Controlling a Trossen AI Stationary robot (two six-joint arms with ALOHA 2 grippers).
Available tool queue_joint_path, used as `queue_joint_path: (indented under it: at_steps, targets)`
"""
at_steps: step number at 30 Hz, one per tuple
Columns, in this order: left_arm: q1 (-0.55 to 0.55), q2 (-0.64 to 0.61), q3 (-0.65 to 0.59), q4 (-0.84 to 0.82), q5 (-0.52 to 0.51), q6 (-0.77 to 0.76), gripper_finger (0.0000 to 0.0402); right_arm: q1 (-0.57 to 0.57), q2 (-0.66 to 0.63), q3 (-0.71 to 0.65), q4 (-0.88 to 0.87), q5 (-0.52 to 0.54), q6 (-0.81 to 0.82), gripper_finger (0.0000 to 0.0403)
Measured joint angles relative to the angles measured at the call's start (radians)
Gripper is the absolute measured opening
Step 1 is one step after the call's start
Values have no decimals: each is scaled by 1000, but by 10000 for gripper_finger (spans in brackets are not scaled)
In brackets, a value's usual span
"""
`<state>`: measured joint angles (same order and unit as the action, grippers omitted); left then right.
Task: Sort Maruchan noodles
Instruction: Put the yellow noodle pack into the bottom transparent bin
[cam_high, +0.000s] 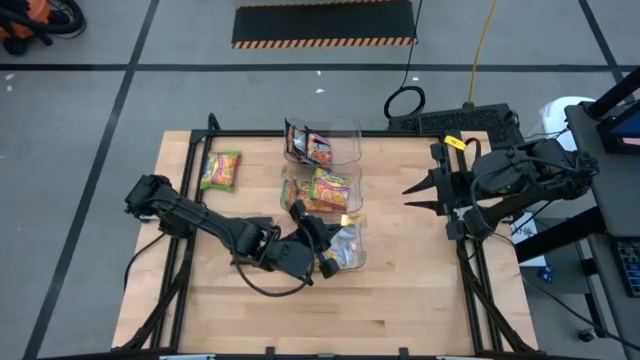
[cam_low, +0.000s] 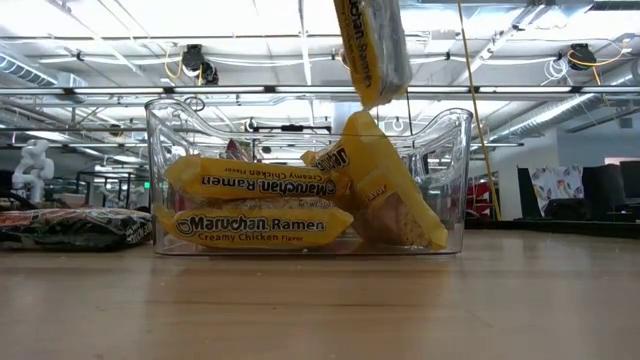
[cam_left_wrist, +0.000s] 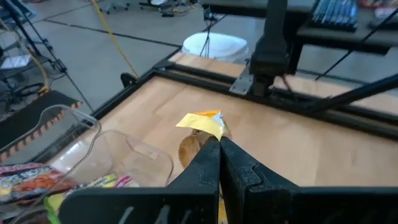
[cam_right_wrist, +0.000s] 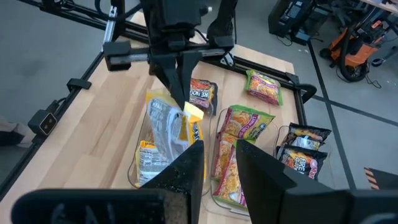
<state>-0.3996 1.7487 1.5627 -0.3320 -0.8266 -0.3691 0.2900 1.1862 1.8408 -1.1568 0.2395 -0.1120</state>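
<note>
Three clear bins stand in a row mid-table. The near bin (cam_low: 450, 170) holds several yellow Maruchan packets (cam_low: 262, 226). The middle bin (cam_high: 352, 178) holds green-yellow ones (cam_right_wrist: 239, 127), and the far bin (cam_high: 350, 140) holds dark ones (cam_right_wrist: 301, 152). My left gripper (cam_high: 328, 235) reaches in from the table's left over the near bin, shut on another yellow packet (cam_low: 372, 50). My right gripper (cam_high: 408, 197) hangs open in the air to the right of the bins with nothing between its fingers. A loose green packet (cam_high: 221, 170) lies flat at the far left. My left gripper pinches the yellow packet's upper end (cam_left_wrist: 202, 122) between its two fingers; a corner pokes out past the fingertips (cam_left_wrist: 214, 149). The fingers slant down from the table's left. The packet hangs upright below them, its lower end (cam_low: 368, 98) just above the packets in the near bin.
A black frame rail (cam_left_wrist: 292, 99) runs along the table's edges. Bare wood (cam_high: 420, 300) lies near the front edge and to the right of the bins. My right arm (cam_high: 520, 180) stands at the right edge.
</note>
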Motion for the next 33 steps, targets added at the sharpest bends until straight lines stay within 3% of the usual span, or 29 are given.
queue_joint_path:
  at_steps: [15, 19, 33]
  targets:
    - [7, 37, 0, -4, -136, 156, 0, 0, 0, 0, -1, 0, -4, 91]
    - [8, 69, 0, 0, -159, 126, 0, 0, 0, 0, -1, 0, -4, 91]
    - [7, 147, 0, 77, -94, -80, 0, 0, 0, 0, -2, 0, -4, 91]
